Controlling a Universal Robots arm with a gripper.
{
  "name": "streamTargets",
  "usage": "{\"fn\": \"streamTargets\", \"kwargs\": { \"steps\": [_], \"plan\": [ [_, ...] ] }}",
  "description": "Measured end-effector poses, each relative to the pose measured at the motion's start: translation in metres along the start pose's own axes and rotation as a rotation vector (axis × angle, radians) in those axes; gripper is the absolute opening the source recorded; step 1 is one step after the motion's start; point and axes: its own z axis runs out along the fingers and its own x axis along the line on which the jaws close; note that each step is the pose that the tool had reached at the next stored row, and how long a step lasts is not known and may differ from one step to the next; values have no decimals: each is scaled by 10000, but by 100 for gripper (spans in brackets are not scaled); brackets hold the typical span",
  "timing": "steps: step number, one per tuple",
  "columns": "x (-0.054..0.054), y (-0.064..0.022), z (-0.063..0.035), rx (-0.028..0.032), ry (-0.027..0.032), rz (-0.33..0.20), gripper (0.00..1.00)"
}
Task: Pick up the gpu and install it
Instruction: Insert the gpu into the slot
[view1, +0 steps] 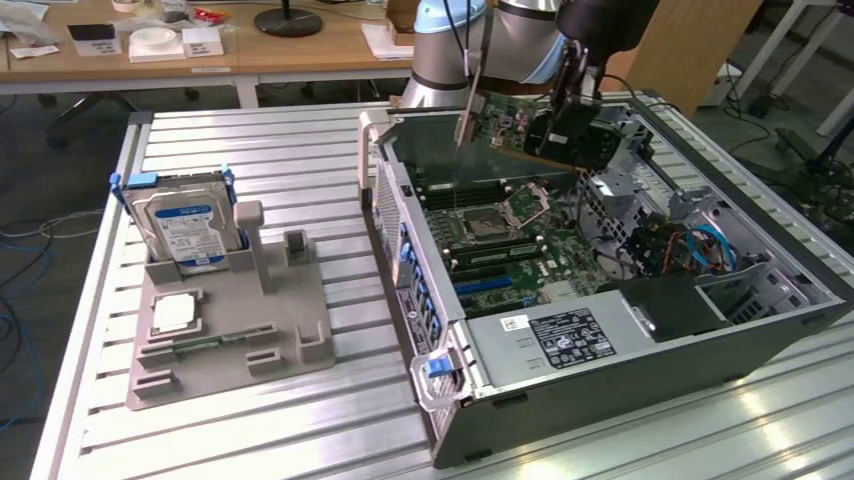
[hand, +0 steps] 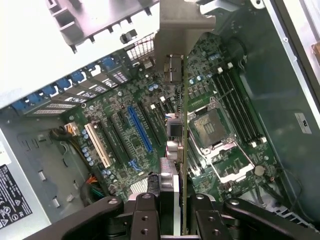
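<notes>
My gripper (view1: 571, 112) is shut on the gpu (view1: 541, 130), a dark card with green board edges and a silver bracket (view1: 465, 115) hanging at one end. It hovers above the back part of the open computer case (view1: 601, 380), clear of the motherboard (view1: 501, 235). In the wrist view the gpu (hand: 183, 145) is seen edge-on between my gripper (hand: 177, 207) fingers (hand: 148, 210). Its bracket (hand: 181, 30) is at the top of that view. The blue expansion slot (hand: 140, 129) lies beside the card's line, off to one side, and the card is well above the board.
On the exterior view's left a grey fixture (view1: 287, 345) holds an upright hard drive (view1: 184, 225), a processor chip (view1: 174, 313) and a memory stick (view1: 214, 341). The case's walls, drive cage (view1: 721, 300) and cables (view1: 694, 250) surround the board. The power supply (view1: 561, 340) sits at the case's near end.
</notes>
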Motion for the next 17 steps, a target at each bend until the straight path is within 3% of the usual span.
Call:
{"fn": "streamTargets", "kwargs": {
  "steps": [17],
  "plan": [
    [0, 0, 0, -28, 11, -1383, 28]
  ]
}}
